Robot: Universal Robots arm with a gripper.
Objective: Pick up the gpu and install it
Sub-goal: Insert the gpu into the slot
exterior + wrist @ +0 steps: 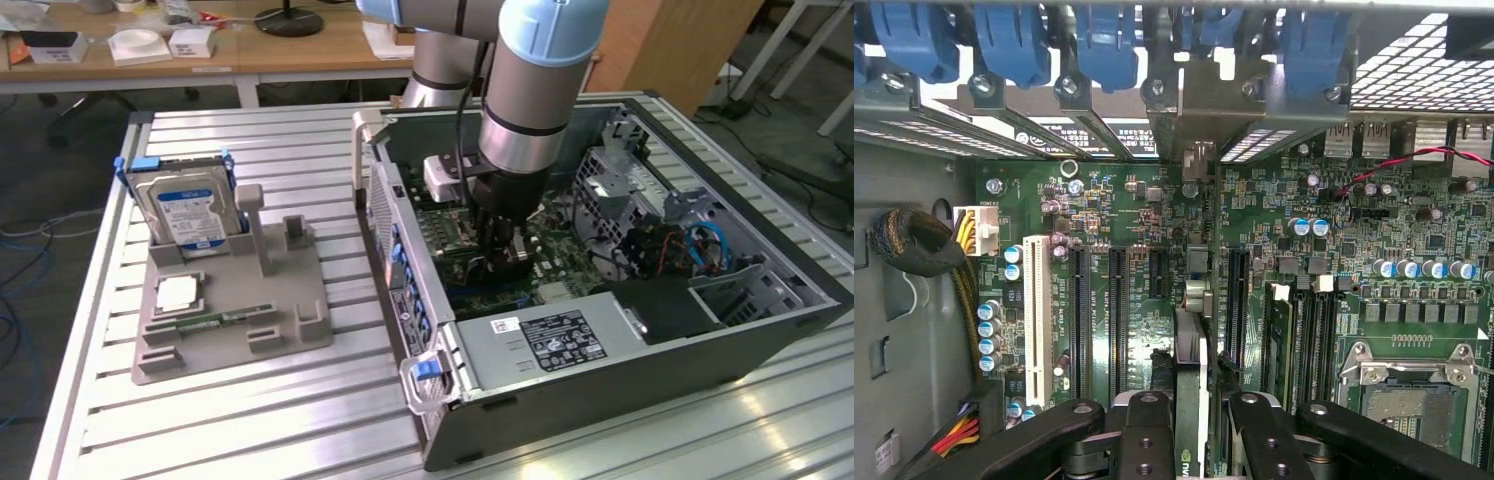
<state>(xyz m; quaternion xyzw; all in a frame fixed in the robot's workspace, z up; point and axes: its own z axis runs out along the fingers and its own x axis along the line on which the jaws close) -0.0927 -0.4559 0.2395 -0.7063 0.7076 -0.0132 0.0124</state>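
The gpu is seen edge-on in the wrist view, a thin dark card standing upright over the green motherboard between two black expansion slots. Its silvery bracket end points to the case's rear slot openings under the blue clips. My gripper is shut on the card, one black finger on each side. In the exterior view the gripper reaches straight down into the open computer case, low over the board. I cannot tell whether the card's edge sits in a slot.
On the exterior view's left a grey fixture holds a silver hard drive, a processor and a memory stick. Inside the case are the power supply, drive cage and cable bundles.
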